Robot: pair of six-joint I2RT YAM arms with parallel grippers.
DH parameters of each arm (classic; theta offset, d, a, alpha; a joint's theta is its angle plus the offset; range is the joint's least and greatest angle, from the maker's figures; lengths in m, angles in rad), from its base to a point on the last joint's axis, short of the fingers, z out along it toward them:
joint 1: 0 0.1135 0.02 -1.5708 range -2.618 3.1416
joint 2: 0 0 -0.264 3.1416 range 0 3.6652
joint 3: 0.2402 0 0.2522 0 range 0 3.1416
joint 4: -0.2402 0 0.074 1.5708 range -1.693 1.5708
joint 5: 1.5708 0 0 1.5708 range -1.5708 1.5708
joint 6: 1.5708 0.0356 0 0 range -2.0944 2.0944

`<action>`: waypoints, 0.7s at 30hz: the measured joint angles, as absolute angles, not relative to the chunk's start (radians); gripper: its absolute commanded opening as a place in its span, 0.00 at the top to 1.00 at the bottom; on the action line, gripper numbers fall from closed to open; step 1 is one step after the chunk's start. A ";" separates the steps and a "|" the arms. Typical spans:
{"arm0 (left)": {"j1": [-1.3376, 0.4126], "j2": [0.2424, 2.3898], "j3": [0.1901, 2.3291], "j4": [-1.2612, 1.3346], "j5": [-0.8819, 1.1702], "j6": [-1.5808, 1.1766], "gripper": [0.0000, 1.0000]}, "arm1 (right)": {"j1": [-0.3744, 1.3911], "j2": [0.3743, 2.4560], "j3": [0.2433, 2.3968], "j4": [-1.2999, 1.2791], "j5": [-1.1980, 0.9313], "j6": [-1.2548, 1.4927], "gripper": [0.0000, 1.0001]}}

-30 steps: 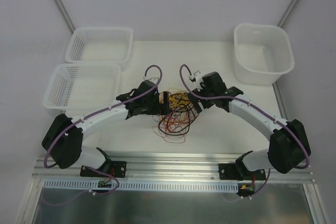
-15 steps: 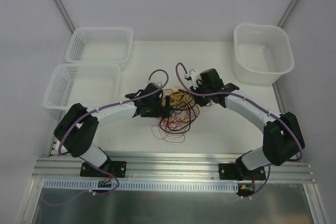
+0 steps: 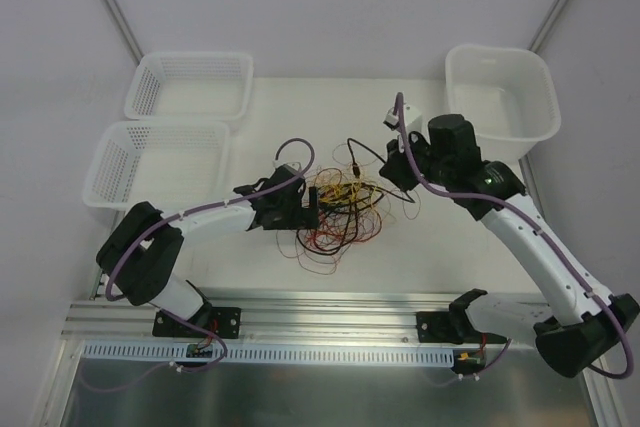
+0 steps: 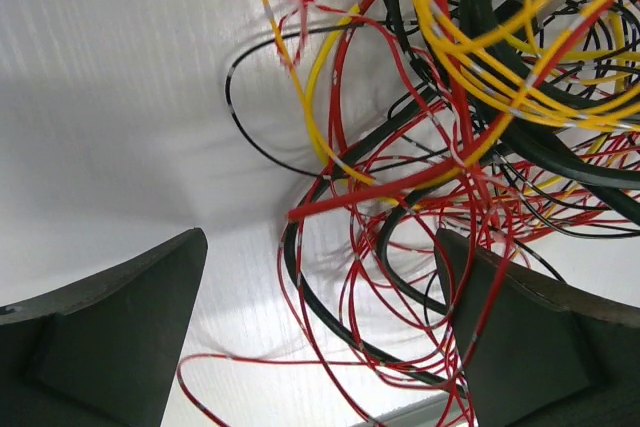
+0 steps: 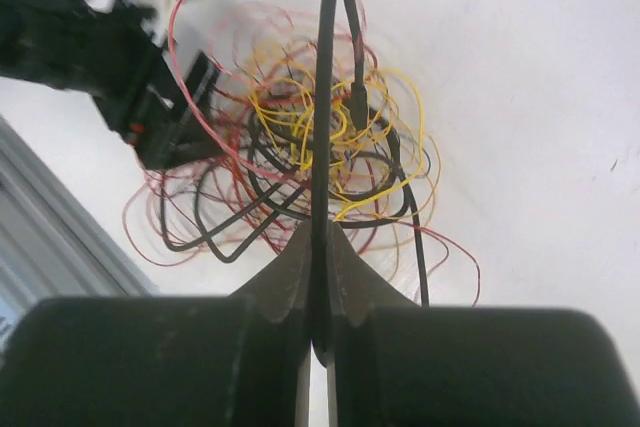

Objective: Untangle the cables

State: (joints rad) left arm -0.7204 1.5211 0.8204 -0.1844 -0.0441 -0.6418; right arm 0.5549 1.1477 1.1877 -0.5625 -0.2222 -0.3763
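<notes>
The cables (image 3: 340,215) lie in one tangle of red, yellow and black loops at the middle of the table. My right gripper (image 3: 393,169) hangs above the tangle's right side. In the right wrist view it (image 5: 320,247) is shut on a black cable (image 5: 322,97), which arches up out of the pile and back down into the cables (image 5: 300,167). My left gripper (image 3: 313,209) sits low at the tangle's left edge. It (image 4: 320,347) is open, with red and black loops of the cables (image 4: 420,247) lying between its fingers (image 4: 110,327), none gripped.
Two white mesh baskets (image 3: 190,82) (image 3: 160,159) stand at the back left. A white tub (image 3: 500,99) stands at the back right. An aluminium rail (image 3: 330,312) runs along the near edge by the arm bases.
My right gripper closed on the black cable, then rose, pulling that cable out of the pile. The left gripper stayed open at the tangle's left edge.
</notes>
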 measured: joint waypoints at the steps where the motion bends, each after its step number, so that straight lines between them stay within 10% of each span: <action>1: -0.720 1.510 0.812 -0.184 -0.044 -0.645 0.01 | 0.557 1.130 1.215 -0.570 -0.230 -0.366 0.99; 21: -0.720 1.278 0.708 -0.171 -0.089 -0.667 0.01 | 0.567 1.073 1.782 -0.717 -0.309 -0.169 0.99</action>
